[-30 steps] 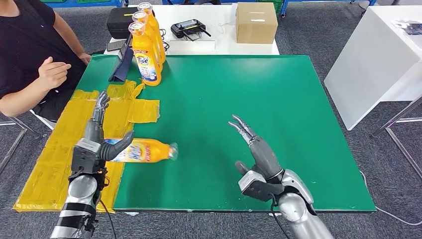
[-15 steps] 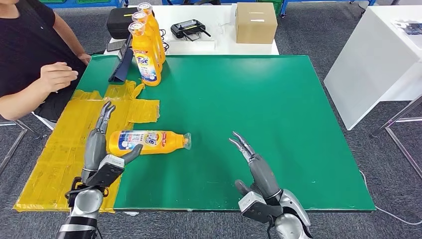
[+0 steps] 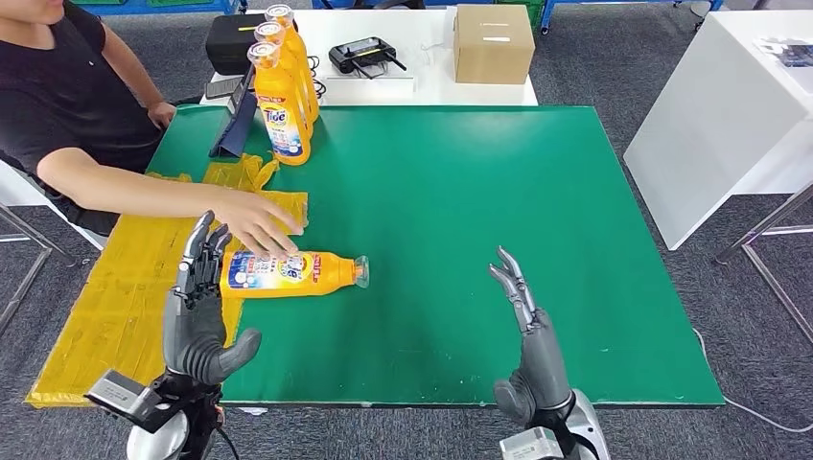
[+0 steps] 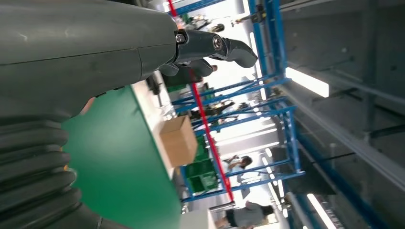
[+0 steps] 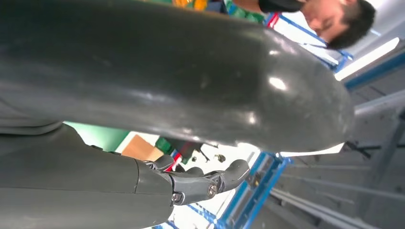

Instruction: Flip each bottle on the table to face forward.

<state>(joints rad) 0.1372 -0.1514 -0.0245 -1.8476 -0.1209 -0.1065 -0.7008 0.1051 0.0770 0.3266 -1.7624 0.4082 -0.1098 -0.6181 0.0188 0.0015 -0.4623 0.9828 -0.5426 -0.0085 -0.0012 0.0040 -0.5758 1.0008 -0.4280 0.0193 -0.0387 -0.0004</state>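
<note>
Green table (image 3: pixel 460 192) – bottle (image 3: pixel 288 273) lying flat; left hand (image 3: pixel 197 311), right hand (image 3: pixel 532 335) spread, empty.

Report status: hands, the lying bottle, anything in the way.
Left hand and right hand open, holding nothing. Lying bottle on its side on the green table. Person's hand touching it, in the way.

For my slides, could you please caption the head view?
Person's hand reaches the lying bottle beside the robot's open left hand.

A person's hand (image 3: pixel 251 222) seems to touch the lying bottle (image 3: pixel 292 273), beside the empty left hand (image 3: pixel 197 311).
</note>
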